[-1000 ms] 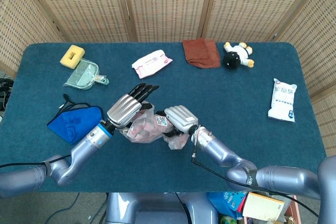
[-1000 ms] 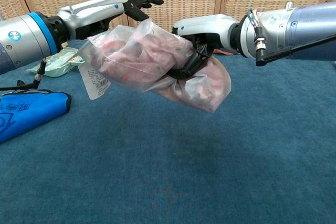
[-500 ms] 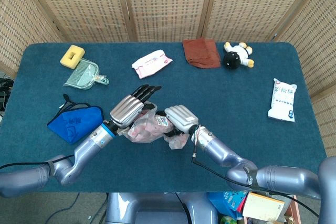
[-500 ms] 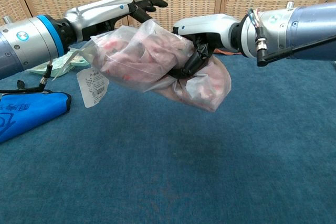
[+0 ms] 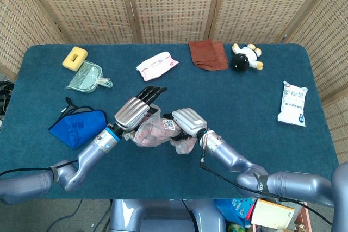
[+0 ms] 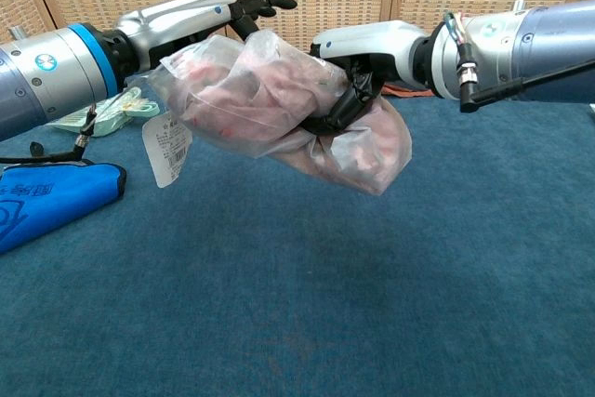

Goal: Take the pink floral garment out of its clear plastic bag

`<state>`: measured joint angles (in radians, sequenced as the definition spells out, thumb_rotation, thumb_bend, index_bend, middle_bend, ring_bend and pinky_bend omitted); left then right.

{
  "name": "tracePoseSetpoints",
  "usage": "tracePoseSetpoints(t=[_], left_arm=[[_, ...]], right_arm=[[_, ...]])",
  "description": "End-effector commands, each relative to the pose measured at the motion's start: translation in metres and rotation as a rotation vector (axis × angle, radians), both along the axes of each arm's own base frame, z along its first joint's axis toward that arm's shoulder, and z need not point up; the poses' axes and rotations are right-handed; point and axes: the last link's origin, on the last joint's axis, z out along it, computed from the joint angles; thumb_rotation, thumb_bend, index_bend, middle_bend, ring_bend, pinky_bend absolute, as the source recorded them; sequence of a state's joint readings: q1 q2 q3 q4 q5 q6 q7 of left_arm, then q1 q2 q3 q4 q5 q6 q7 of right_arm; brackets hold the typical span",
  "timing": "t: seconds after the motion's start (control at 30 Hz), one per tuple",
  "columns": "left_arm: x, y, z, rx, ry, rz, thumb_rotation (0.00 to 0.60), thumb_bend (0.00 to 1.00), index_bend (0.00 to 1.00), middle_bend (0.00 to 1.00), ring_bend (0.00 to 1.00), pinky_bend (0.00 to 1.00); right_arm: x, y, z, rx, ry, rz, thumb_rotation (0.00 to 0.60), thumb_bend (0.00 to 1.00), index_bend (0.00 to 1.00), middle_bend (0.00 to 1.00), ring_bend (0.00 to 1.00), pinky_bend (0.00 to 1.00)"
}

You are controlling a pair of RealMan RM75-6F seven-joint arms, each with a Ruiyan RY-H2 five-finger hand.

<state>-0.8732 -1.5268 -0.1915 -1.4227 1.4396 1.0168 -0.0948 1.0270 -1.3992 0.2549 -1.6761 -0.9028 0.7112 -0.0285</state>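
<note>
The clear plastic bag (image 6: 270,99) with the pink floral garment bunched inside hangs in the air above the blue table (image 5: 244,96). My right hand (image 6: 372,44) grips the bag around its middle, squeezing it into two lobes; in the head view the right hand (image 5: 187,120) covers the right side of the bag (image 5: 152,134). My left hand (image 6: 186,16) lies over the bag's left end, its dark fingers stretched out, and shows at the bag's upper left in the head view (image 5: 133,111). Whether its thumb holds the plastic is hidden. A white label (image 6: 167,146) dangles from the bag's left corner.
A blue fabric pouch (image 5: 76,126) lies left of my left arm. Along the back are a yellow sponge (image 5: 74,57), a green dustpan (image 5: 86,78), a pink wipes pack (image 5: 157,64), a brown cloth (image 5: 208,54) and a cow toy (image 5: 246,57). A white packet (image 5: 292,103) lies at the right.
The bag hangs at the same height in my right hand. My left hand has shifted a little right over the bag's left end, and the label has swung.
</note>
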Motion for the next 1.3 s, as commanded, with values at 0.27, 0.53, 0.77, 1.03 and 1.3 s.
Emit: tracePoseSetpoints(t=[0.27, 0.53, 0.77, 1.03, 1.3], left_arm=[[0.0, 0.001, 0.0, 0.007, 0.009, 0.009, 0.6, 0.48, 0.85, 0.0, 0.0, 0.0], [-0.007, 0.007, -0.006, -0.016, 0.021, 0.084, 0.6, 0.49, 0.86, 0.0, 0.0, 0.0], [-0.019, 0.02, -0.028, -0.08, 0.014, 0.255, 0.6, 0.49, 0.86, 0.0, 0.0, 0.0], [-0.026, 0.027, -0.037, -0.076, 0.02, 0.303, 0.6, 0.49, 0.86, 0.0, 0.0, 0.0], [-0.025, 0.032, -0.031, -0.071, -0.011, 0.315, 0.6, 0.49, 0.86, 0.0, 0.0, 0.0]], right_arm=[[0.0, 0.001, -0.003, 0.006, -0.003, -0.002, 0.6, 1.0, 0.56, 0.58, 0.56, 0.6], [-0.003, 0.003, -0.011, 0.039, 0.021, -0.003, 0.6, 0.99, 0.48, 0.46, 0.51, 0.55], [-0.017, 0.002, -0.014, 0.111, 0.095, -0.03, 0.6, 0.02, 0.0, 0.0, 0.0, 0.0], [-0.033, 0.002, 0.01, 0.088, 0.089, -0.052, 0.6, 0.0, 0.0, 0.0, 0.0, 0.0], [-0.063, 0.007, 0.031, -0.034, 0.058, -0.033, 0.6, 0.0, 0.01, 0.0, 0.0, 0.0]])
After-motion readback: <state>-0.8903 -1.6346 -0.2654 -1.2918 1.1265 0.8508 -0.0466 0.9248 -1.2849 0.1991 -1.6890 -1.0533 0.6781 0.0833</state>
